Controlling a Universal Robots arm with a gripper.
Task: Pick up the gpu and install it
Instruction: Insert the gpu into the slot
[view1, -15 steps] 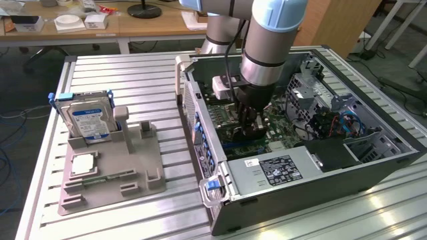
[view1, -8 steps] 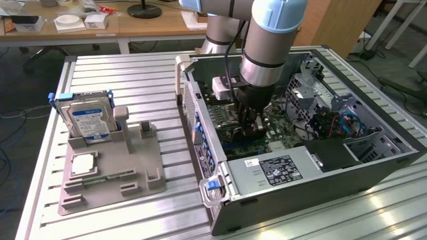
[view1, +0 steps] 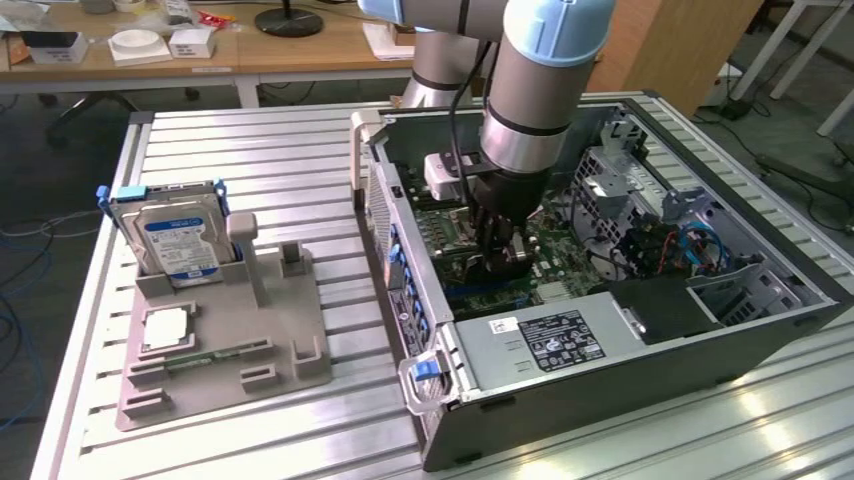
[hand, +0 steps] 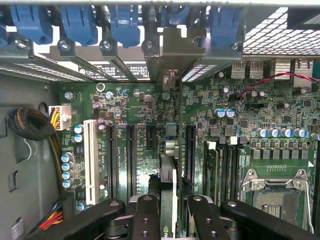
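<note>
The end effector is closed on the gpu, gripping the card edge-on and upright between its fingers. Below it lies the motherboard with its dark slots; the card seems to hang just above them, though contact is hard to judge. Inside the open case on the bench, the arm reaches down. Beside the case, a tray holds a hard drive.

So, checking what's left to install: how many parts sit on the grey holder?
3: the hard drive upright at the back, the processor chip flat in the middle, a memory stick lying in front. None seems hidden.
</note>
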